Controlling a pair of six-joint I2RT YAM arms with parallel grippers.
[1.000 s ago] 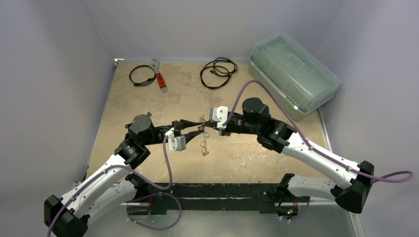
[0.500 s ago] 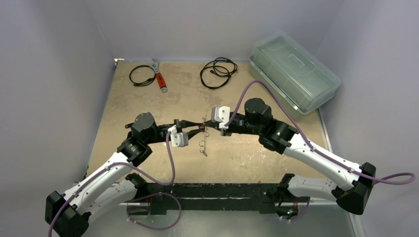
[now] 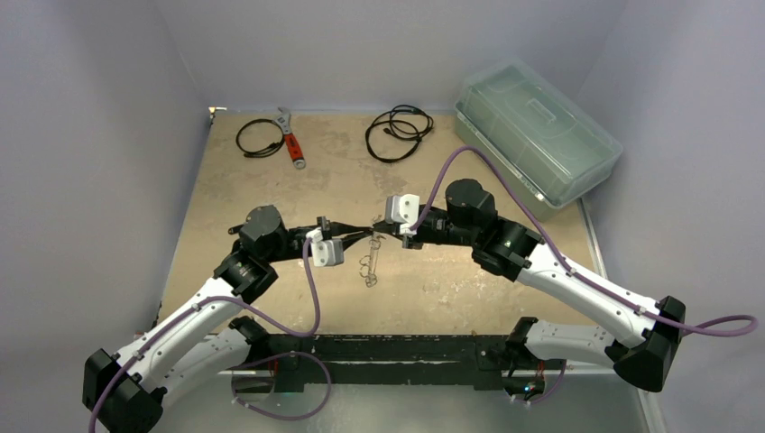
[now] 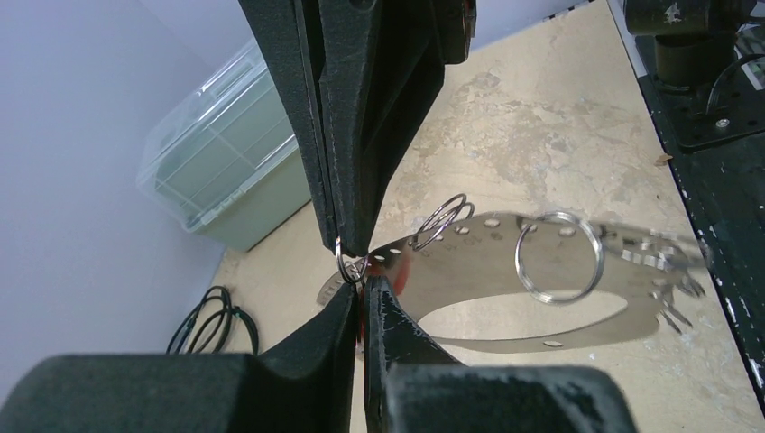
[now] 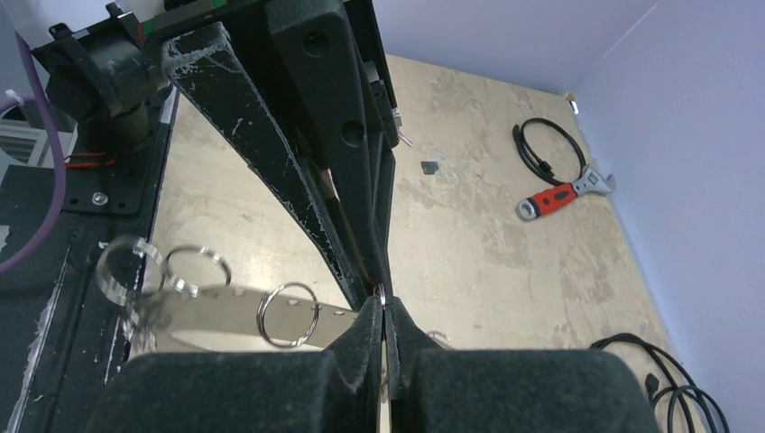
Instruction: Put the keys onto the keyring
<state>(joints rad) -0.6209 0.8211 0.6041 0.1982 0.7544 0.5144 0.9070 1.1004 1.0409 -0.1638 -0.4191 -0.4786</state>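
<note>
Grippers meet tip to tip above the tan table (image 3: 271,180), below and to the left of the clear lidded box (image 3: 537,131) as the overhead camera sees it. The left gripper (image 3: 361,235) reaches in from the side away from the box and the right gripper (image 3: 383,236) from the box side. Each has its fingers pressed together.

Where they touch sits a small split ring (image 4: 350,268), which the left wrist view shows nipped at the tips of the right gripper's fingers (image 4: 361,135). A sliver of red shows between the left gripper's pads (image 4: 397,334), too hidden to identify.

The keyring (image 4: 478,271), seen here as a flat shiny metal band with punched holes and an oval opening, runs out from that meeting point and dangles beneath the grippers. Threaded on it are a coiled ring (image 4: 442,219) and a larger split ring (image 4: 517,259). Small metal pieces (image 4: 677,271) at its far end are too blurred to tell whether they are keys.

A black cable coil (image 3: 397,133) lies just left of the box. A red-handled wrench (image 3: 290,140) and a second cable coil (image 3: 259,138) lie farther left of it.
</note>
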